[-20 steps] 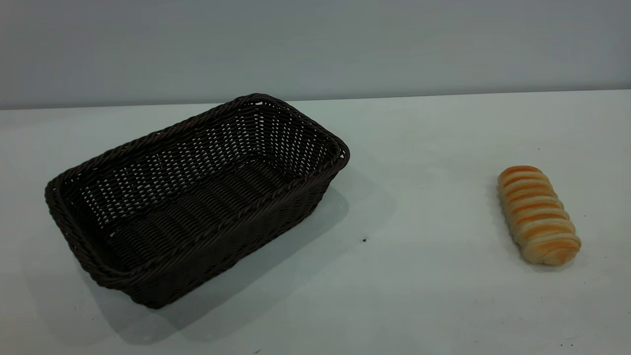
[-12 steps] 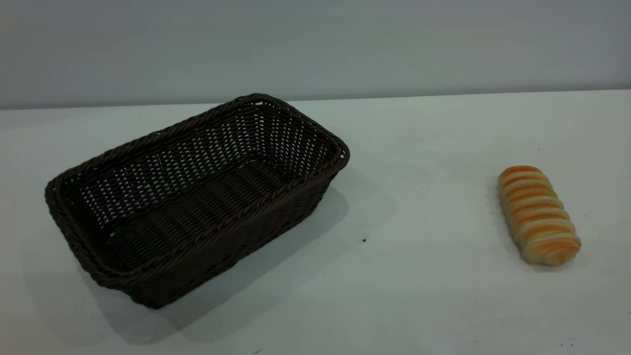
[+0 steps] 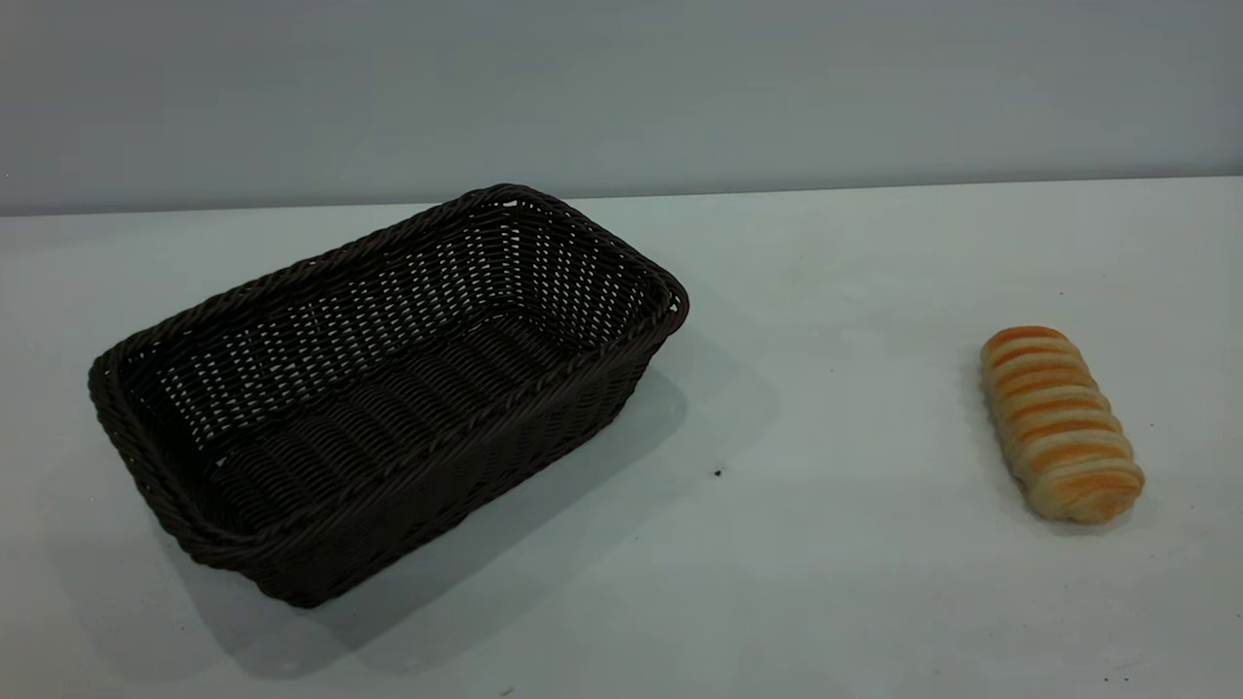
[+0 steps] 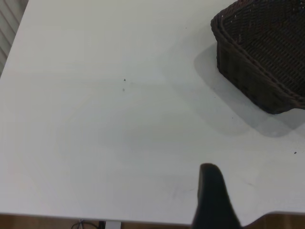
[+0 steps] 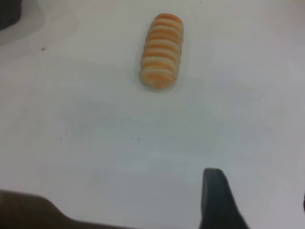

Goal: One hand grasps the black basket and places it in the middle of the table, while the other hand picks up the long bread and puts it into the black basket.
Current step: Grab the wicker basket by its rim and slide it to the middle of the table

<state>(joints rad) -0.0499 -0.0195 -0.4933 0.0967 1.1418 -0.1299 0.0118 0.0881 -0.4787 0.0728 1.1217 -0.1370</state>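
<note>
The black basket [image 3: 388, 388] stands empty on the left half of the table [image 3: 825, 582], set at an angle. The long bread [image 3: 1060, 423] lies on the table at the right, well apart from the basket. Neither arm shows in the exterior view. In the left wrist view my left gripper [image 4: 259, 174] hovers over bare table near the table's edge, short of the basket [image 4: 248, 76]; one finger [image 4: 212, 195] shows. In the right wrist view my right gripper [image 5: 259, 186] is open and empty, short of the bread [image 5: 161, 51].
A grey wall runs behind the table's far edge. A small dark speck [image 3: 718, 473] lies between basket and bread. A dark corner of the basket [image 5: 8, 12] shows in the right wrist view. The table's near edge [image 4: 143, 215] shows below the left gripper.
</note>
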